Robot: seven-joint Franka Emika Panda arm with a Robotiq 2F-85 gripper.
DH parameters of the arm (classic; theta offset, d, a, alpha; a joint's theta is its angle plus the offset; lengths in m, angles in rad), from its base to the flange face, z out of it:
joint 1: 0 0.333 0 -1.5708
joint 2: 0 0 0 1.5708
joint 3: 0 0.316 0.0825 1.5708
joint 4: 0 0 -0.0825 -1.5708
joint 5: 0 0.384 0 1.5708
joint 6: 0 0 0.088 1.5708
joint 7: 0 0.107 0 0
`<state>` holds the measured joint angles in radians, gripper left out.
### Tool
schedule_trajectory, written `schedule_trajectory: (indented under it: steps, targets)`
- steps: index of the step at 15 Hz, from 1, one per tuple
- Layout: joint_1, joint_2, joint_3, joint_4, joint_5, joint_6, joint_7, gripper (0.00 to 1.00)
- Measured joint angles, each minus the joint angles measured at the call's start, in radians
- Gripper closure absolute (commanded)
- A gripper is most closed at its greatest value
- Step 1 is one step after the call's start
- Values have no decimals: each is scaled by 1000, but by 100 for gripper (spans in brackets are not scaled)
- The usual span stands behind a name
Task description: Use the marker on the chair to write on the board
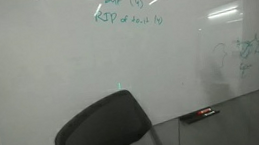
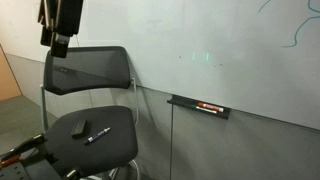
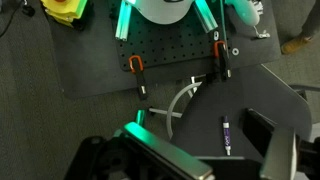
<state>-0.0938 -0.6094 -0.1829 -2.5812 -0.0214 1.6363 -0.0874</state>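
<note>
You had the gripper at the upper left of an exterior view, its lower end meeting the top left corner of the chair backrest in the picture; contact could not be judged. Open air lay between it and the seat below. The marker lay flat near the middle of the seat, well inside its rim, with a small dark object near it on the left. The board filled the frame behind, its ledge carrying two markers, one of them red. In the wrist view the marker sat right of centre, untouched. The jaws stood fully open; nothing showed in them.
</note>
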Motion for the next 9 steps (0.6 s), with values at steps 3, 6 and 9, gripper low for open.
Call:
schedule_trajectory:
  steps: [3,6,9]
  targets:
    - [0,-1,0,3,0,0,0,0]
    - [0,-1,0,4,0,0,0,0]
    - [4,6,14,-5,7,12,1,0]
